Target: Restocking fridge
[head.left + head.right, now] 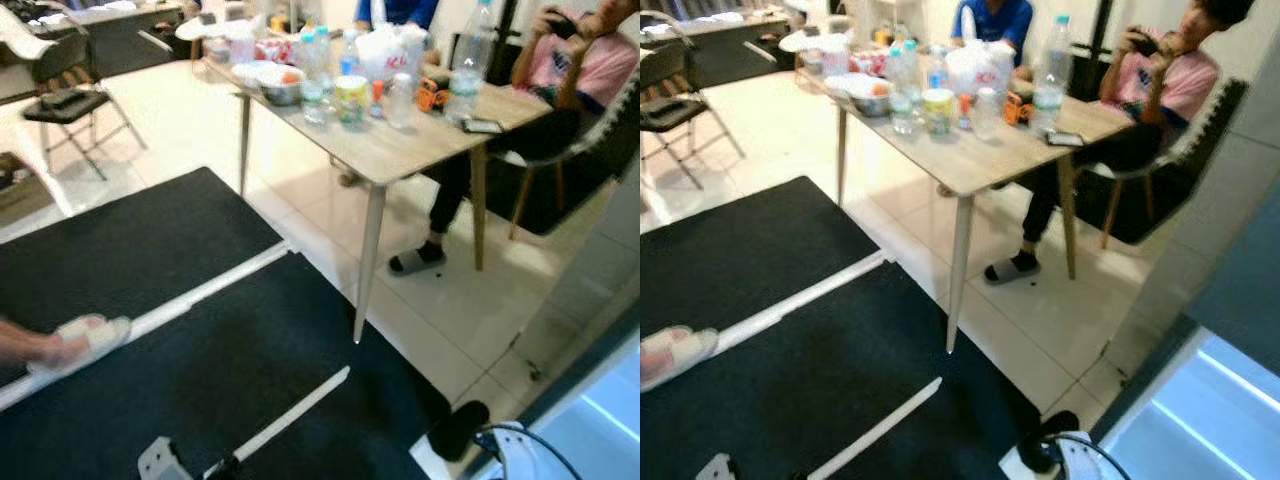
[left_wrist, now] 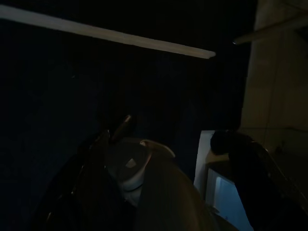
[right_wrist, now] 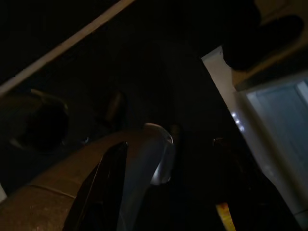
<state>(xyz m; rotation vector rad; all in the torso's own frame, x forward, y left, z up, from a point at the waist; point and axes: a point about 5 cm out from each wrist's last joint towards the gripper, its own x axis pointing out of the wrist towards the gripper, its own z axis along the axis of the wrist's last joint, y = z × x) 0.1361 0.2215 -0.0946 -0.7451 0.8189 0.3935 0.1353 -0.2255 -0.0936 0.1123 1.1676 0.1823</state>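
The left gripper (image 2: 166,173) and the right gripper (image 3: 163,185) are hung low in deep shade, and whether the fingers are released or clenched cannot be told; nothing is seen to be grasped. Just beside them, at the robot's lower right, the pale blue glow taken to be the fridge (image 1: 600,410) is seen, with a black shoe lying on the floor at its foot and a looped cable on the robot's own right arm. A snag of that cable is judged the nearest risk if a step is taken toward the fridge. Further out, black mats (image 1: 150,240) with white strips are laid, and a person's slippered foot (image 1: 85,335) rests on one, so a stumble or a trodden foot could follow a careless turn. Beyond stands the table (image 1: 420,150), crowded with bottles (image 1: 315,75) and bowls, presumably the stock. A reach into that cluster could topple neighbours, and its slanted leg (image 1: 368,260) or the seated person (image 1: 590,60) could be struck.
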